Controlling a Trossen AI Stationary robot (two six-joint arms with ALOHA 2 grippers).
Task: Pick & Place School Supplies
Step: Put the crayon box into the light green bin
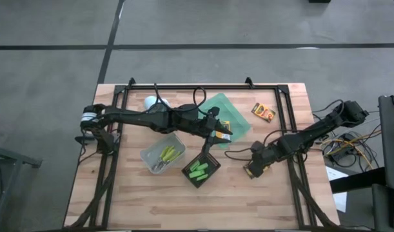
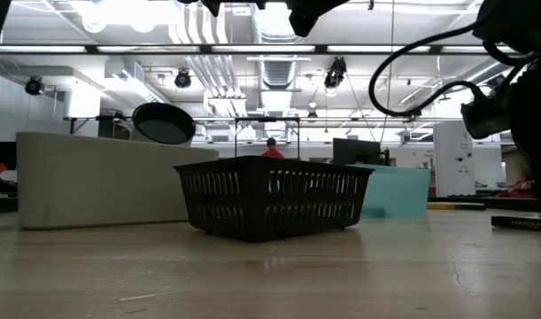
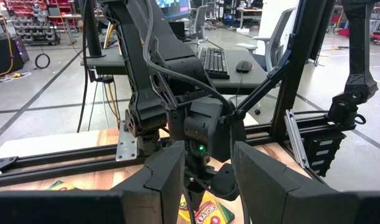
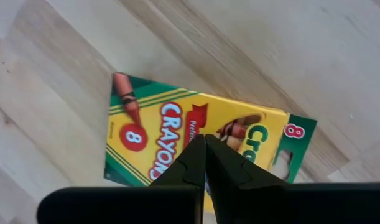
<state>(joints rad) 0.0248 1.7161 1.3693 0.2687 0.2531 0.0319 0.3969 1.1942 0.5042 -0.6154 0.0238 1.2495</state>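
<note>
My right gripper [image 1: 250, 171] [image 4: 205, 138] is shut and points down at a yellow-and-green crayon box [image 4: 177, 140] lying flat on the wood right of the black basket. The left wrist view shows the same box [image 3: 208, 210] under that gripper. My left gripper [image 1: 217, 135] [image 3: 207, 152] is open above the green tray [image 1: 238, 113] and holds nothing. A second crayon box [image 1: 224, 126] lies on that tray. A third [image 1: 263, 112] [image 3: 59, 185] lies on the table near the far right. Green markers [image 1: 200, 170] lie in the black basket. Scissors [image 1: 164, 156] lie in the clear bin. My right gripper's shut fingertips [image 4: 196, 152] stand from above over the middle of the crayon box's printed face [image 4: 171, 127]. The box lies flat on the table. I cannot tell whether the tips touch it.
A white cup [image 1: 151, 102] stands far left, behind my left arm. The black basket [image 2: 270, 199] sits mid-table, with the clear bin [image 1: 159, 149] to its left. A black frame rail [image 1: 293, 161] runs just right of my right gripper. Bare wood lies along the near edge.
</note>
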